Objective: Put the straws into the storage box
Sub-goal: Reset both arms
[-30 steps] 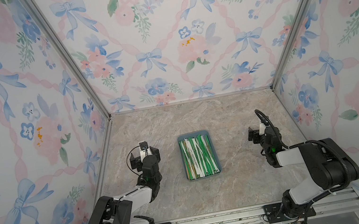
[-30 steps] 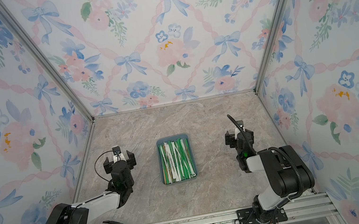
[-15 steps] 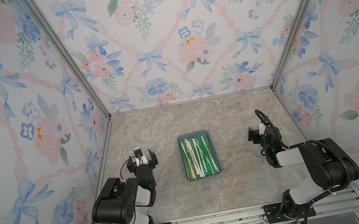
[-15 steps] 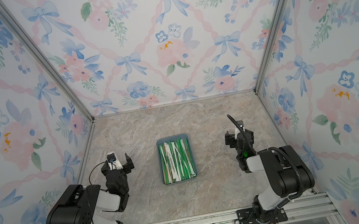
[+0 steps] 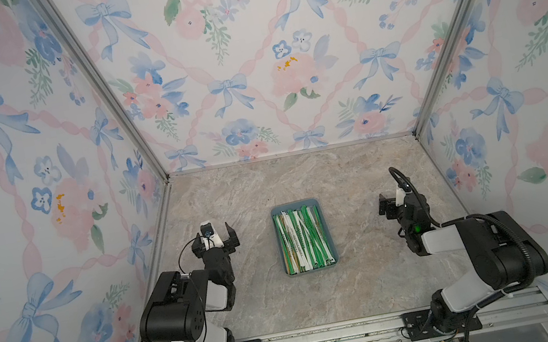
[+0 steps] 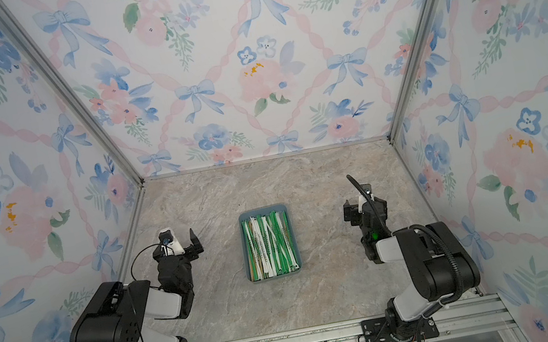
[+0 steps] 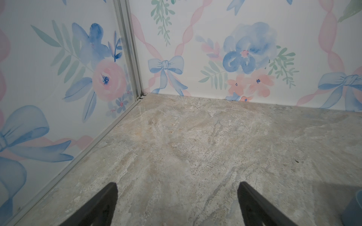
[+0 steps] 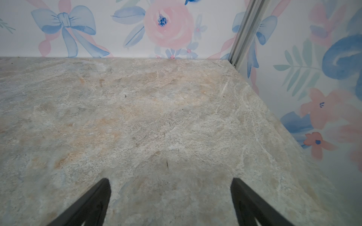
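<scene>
The slate-blue storage box (image 5: 278,243) (image 6: 245,249) sits mid-table, between the two arms. Green, white and a few tan straws (image 5: 301,239) (image 6: 270,245) lie in it lengthwise and side by side. My left gripper (image 5: 215,233) (image 6: 180,241) hovers left of the box, open and empty. The left wrist view shows its gripper (image 7: 177,185) spread wide over bare table, with a corner of the box (image 7: 354,207) at the frame's edge. My right gripper (image 5: 401,198) (image 6: 365,203) is right of the box. It is open too, and in the right wrist view the gripper (image 8: 170,179) holds nothing.
Floral walls enclose the marble table (image 5: 305,181) on three sides, with metal corner posts (image 5: 167,177) at the back. An aluminium rail (image 5: 332,336) carrying both arm bases runs along the front edge. No loose straws show on the table.
The left arm has lowered and shifted its gripper only slightly, still left of the box. The right arm has not moved.
</scene>
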